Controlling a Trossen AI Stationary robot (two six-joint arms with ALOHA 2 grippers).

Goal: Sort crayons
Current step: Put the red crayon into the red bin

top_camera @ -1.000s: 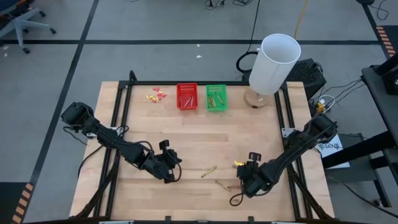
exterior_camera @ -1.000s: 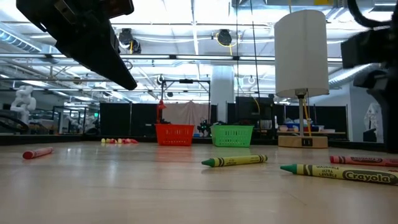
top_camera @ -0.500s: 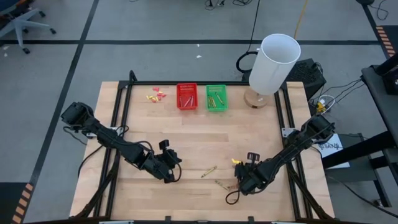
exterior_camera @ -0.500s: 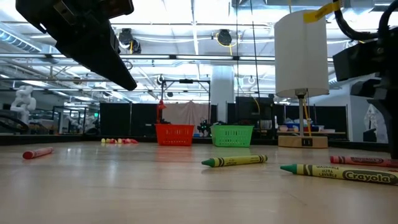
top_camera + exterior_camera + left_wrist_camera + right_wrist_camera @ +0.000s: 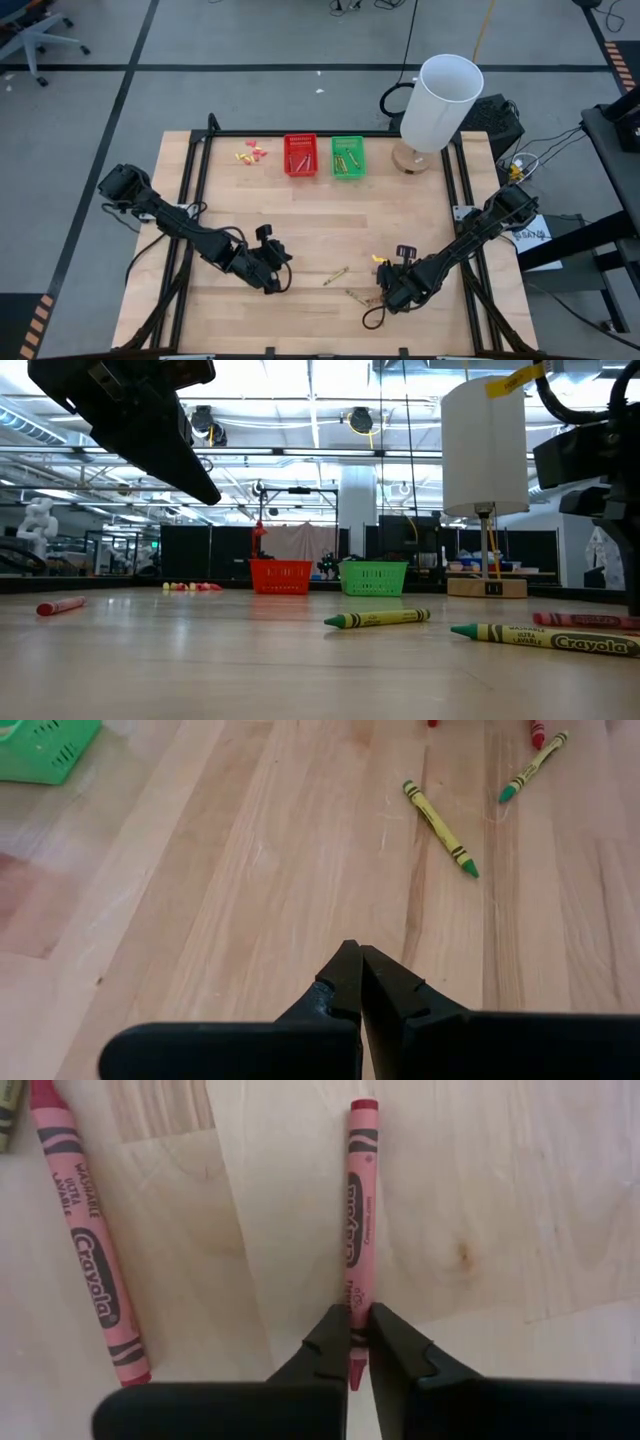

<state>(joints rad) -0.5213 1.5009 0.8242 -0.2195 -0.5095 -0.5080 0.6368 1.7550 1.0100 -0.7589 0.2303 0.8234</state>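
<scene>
Right wrist view shows the right gripper (image 5: 358, 1338) shut just above a red crayon (image 5: 360, 1230) flat on the tabletop (image 5: 520, 1190), near its tip, presumably for transfer to the red basket (image 5: 300, 155); left gripper (image 5: 360, 982) waits, pressed together.

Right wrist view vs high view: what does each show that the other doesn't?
Only the right wrist view: the right gripper shut just above a red crayon near its tip, and a second red crayon lying loose beside it, labels readable.

Only the high view: the red basket and green basket at the far edge, the white lamp, the left gripper shut, holding nothing, and a green crayon mid-table.

Both: the right gripper low at the wooden table by loose crayons.
</scene>
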